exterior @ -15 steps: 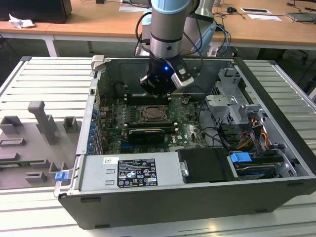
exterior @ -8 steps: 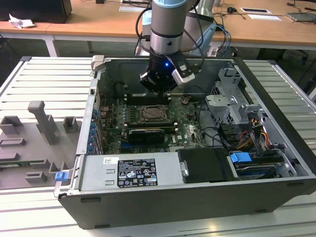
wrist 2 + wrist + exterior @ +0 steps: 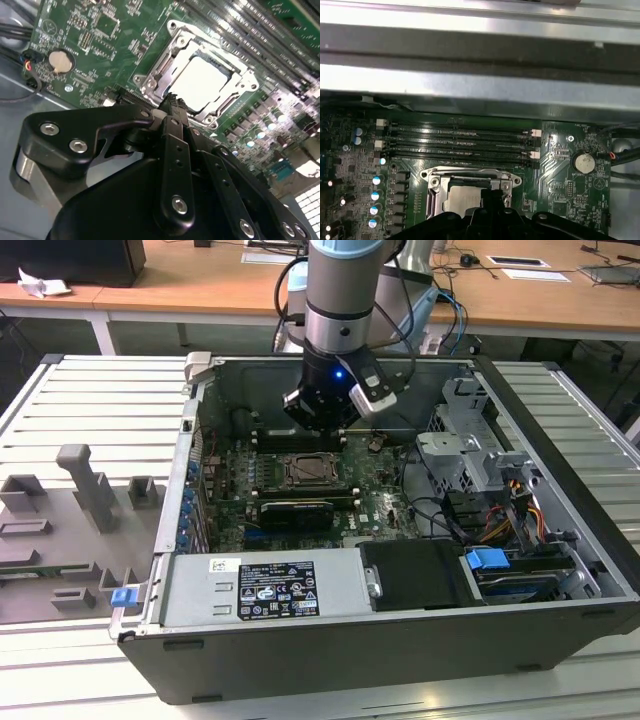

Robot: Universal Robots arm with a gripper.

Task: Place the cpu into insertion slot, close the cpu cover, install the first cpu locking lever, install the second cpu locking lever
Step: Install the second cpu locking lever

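Observation:
The cpu [image 3: 200,82] lies flat in the insertion slot [image 3: 305,470], its pale metal top showing through the window of the cpu cover [image 3: 159,70]. The cover is folded down around the chip, so the slot's pin field is hidden. In the first wrist view the cpu [image 3: 462,197] and the cover frame [image 3: 470,174] sit just beyond my fingertips. My gripper [image 3: 172,100] hangs low over the near edge of the cover, its black fingers pressed together with nothing between them. In the exterior view the gripper [image 3: 320,428] is inside the open case, just behind the socket.
Several long memory slots [image 3: 460,140] run beside the socket. A black graphics card [image 3: 295,512] lies in front of it, and a coin battery [image 3: 59,61] to one side. The drive cage [image 3: 470,455], cables and case walls hem the board in. Grey fixtures [image 3: 85,490] stand outside the case.

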